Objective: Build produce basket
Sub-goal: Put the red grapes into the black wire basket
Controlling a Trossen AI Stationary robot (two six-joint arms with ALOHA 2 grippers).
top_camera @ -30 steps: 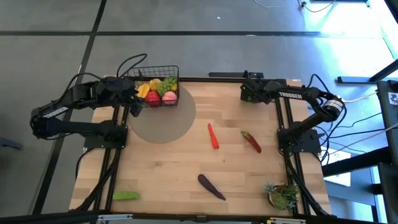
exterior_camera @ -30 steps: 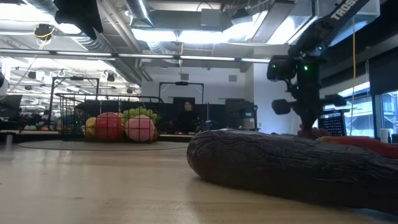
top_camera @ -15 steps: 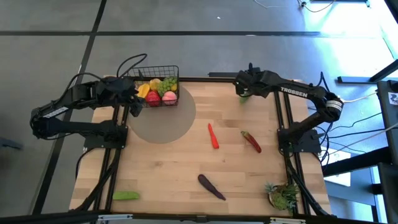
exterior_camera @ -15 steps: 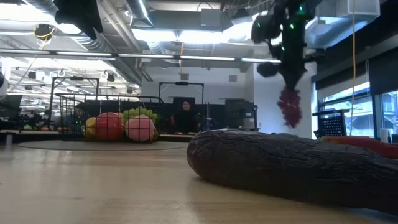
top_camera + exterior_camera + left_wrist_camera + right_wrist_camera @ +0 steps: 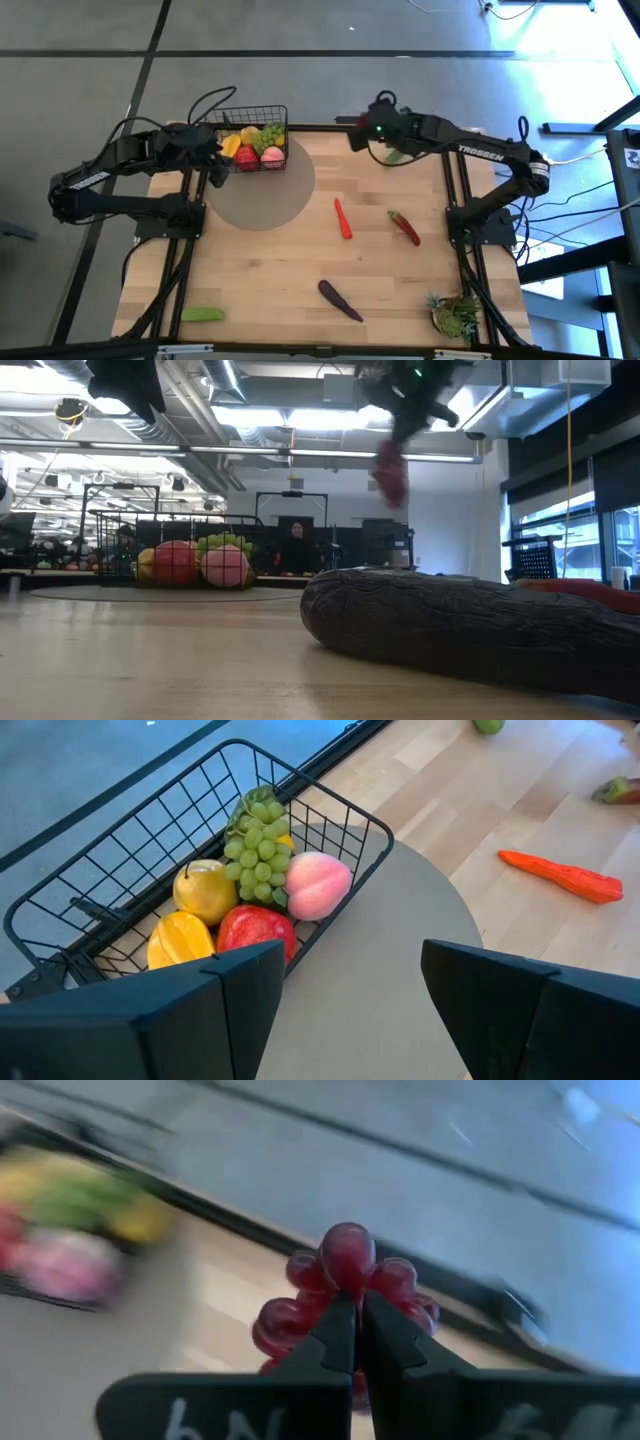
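Two right gripper [image 5: 357, 1342] fingers pinch red grapes [image 5: 345, 1285] aloft; left gripper [image 5: 345, 985] fingers are partly open.

One basket [image 5: 258, 135] with six fruits, two chilies [image 5: 343, 218], one eggplant [image 5: 340, 299], one cucumber [image 5: 203, 314].

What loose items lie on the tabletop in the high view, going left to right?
Green cucumber → dark eggplant → orange-red chili → red chili → spiky pineapple.
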